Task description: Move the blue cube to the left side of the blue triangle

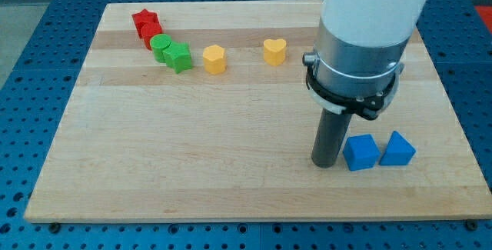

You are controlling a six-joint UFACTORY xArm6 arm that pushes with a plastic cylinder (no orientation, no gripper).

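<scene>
The blue cube (360, 152) sits on the wooden board (192, 142) near the view's lower right. The blue triangle (397, 149) lies just to its right, nearly touching it. My tip (325, 163) rests on the board right beside the cube's left face, touching it or nearly so. The arm's white and grey body rises above the rod and hides part of the board behind it.
At the view's upper left, a red star (144, 22) and another red block (151, 38) sit next to a green cylinder (161, 47) and a green star (178, 56). A yellow hexagon and a yellow heart lie along the top.
</scene>
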